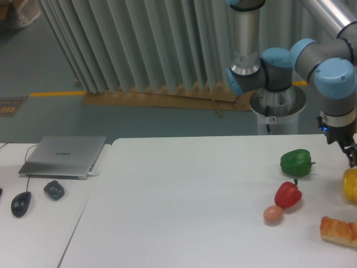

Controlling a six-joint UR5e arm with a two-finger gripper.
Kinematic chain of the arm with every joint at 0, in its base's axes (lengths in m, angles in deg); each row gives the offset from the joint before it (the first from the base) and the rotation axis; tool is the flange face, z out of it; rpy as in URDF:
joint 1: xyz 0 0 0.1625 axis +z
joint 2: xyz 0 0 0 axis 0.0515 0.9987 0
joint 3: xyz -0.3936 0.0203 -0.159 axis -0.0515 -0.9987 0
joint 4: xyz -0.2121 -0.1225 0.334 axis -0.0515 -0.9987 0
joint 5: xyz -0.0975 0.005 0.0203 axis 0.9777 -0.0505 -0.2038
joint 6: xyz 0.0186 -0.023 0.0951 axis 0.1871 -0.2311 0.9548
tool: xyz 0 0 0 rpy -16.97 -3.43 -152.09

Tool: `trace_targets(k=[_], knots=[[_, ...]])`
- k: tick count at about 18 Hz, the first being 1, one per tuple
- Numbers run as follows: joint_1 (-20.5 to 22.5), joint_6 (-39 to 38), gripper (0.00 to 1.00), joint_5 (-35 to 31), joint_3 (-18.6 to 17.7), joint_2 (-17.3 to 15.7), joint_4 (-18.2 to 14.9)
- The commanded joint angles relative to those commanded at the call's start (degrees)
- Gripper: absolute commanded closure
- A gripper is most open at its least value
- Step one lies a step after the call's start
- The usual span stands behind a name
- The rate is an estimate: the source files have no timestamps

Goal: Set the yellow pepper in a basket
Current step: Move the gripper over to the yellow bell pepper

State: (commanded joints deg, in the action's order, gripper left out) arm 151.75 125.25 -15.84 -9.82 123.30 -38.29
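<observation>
The yellow pepper (351,185) lies at the right edge of the white table, cut off by the frame's border. My gripper (352,156) hangs just above it, also half out of the frame; both dark fingers show, spread apart, so it is open. No basket is in view.
A green pepper (295,162), a red pepper (288,194) and a small peach-coloured egg-like piece (273,214) sit left of the yellow one. An orange-and-white bread piece (338,231) lies at the front right. A laptop (64,156) and two mice (21,203) are on the left table.
</observation>
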Motion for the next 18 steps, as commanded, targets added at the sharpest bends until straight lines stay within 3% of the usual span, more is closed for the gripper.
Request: trace_targets(k=[1,3,4,8,12,18], knots=[[1.40,-15.36,0.00,5.99,0.00,-0.09,3.49],[2.11,-31.95,0.00,6.84,-0.09,0.09,8.60],[3.07,-35.43,0.00,7.02,-0.17,0.09,8.80],[4.66,-41.52,0.00,6.14,-1.93,0.61,9.76],[5.02,-36.09,0.00,2.89,-2.64,1.31,9.50],[4.75,-35.81,0.00,2.53,-2.11,3.60,9.76]])
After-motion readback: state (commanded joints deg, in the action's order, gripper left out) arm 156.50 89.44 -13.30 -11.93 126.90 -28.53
